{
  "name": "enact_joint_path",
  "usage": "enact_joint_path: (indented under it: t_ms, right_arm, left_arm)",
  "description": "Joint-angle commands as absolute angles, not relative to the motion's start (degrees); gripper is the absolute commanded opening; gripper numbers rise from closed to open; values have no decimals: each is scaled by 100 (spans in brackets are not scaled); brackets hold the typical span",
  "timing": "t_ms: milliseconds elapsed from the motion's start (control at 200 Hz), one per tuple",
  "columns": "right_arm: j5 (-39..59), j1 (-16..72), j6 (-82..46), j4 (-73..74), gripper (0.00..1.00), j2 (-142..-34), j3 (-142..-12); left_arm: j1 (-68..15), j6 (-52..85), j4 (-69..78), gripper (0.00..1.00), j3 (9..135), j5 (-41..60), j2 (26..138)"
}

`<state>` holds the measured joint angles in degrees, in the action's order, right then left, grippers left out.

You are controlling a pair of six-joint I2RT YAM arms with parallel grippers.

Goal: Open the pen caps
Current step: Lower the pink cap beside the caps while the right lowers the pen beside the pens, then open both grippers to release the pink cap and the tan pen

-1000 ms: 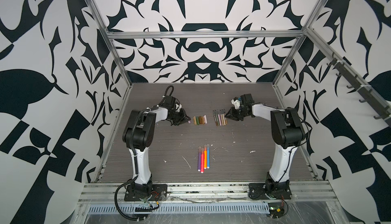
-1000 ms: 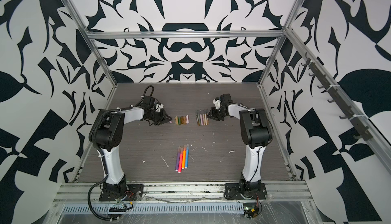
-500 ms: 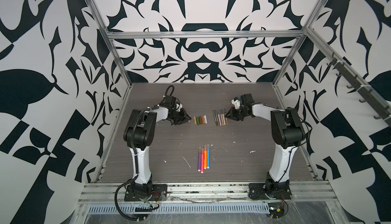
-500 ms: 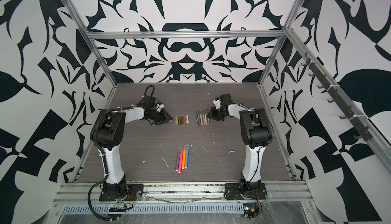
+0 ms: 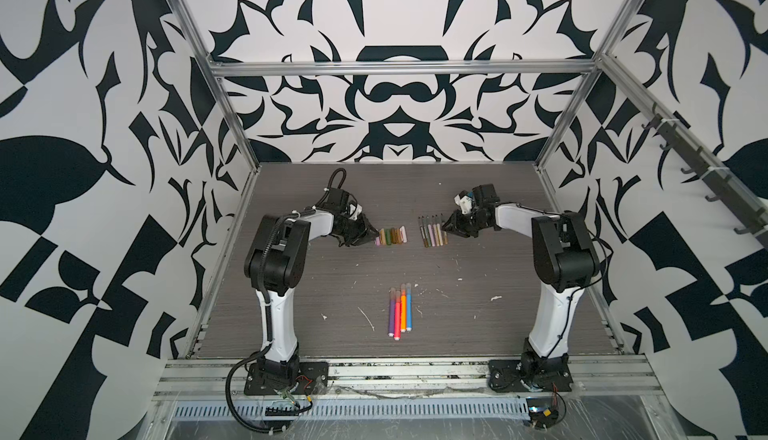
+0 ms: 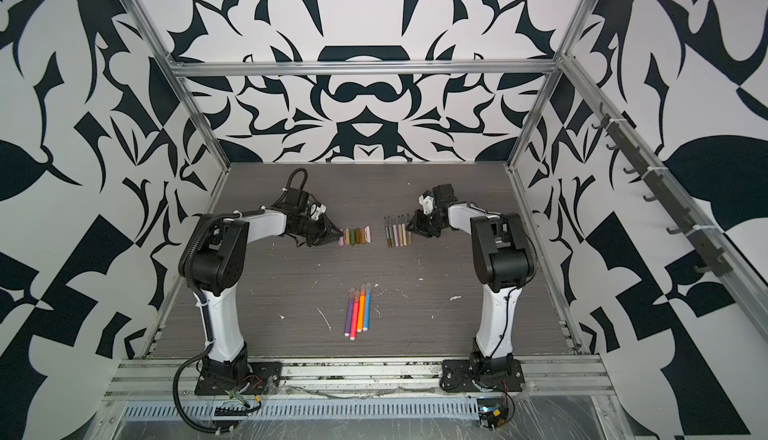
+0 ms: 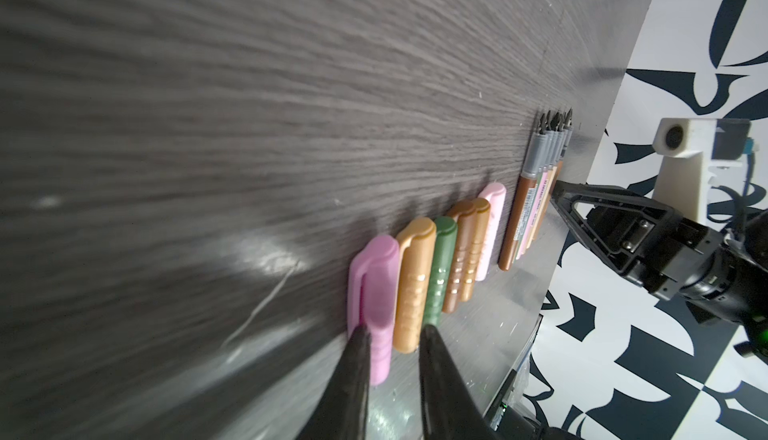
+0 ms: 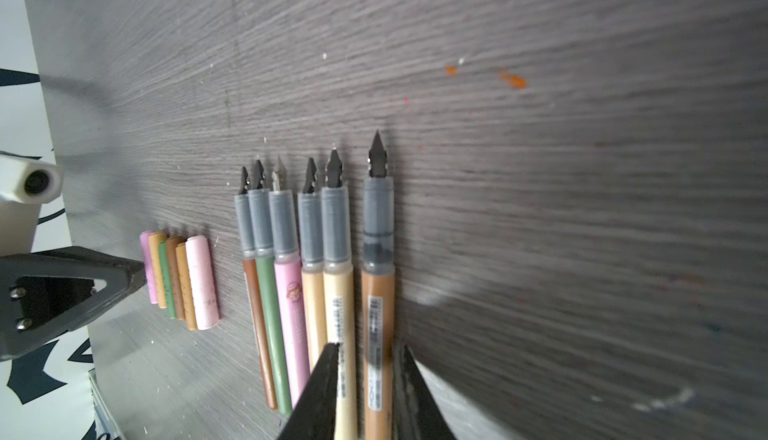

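on the table the left gripper and right gripper are both at the far half, each slightly parted and clamping nothing we can see. the four markers, which we judge come next, lie near the front, midway across. their long axis runs front to back, with the marker caps on and pointing away; neither gripper is clearly nearer. the bare pens lie flat, the right gripper astride the tan pen. the loose caps lie beside them, the left gripper astride the pink cap.
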<state>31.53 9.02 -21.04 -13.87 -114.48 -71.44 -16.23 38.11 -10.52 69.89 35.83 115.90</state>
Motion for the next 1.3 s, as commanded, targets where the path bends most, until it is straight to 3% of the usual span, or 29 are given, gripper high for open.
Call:
enact_joint_path:
  t_ms: [0,1295]
  right_arm:
    - [3173,895,-2118,-1416,26,-11323,-7161]
    - [3665,904,-2120,-1435,29,-11586,-7216]
  left_arm:
    - [-1631,3788,-1160,25,7083,3604,11637]
    - [-1606,3562,-1695,26,6777,3344,10426]
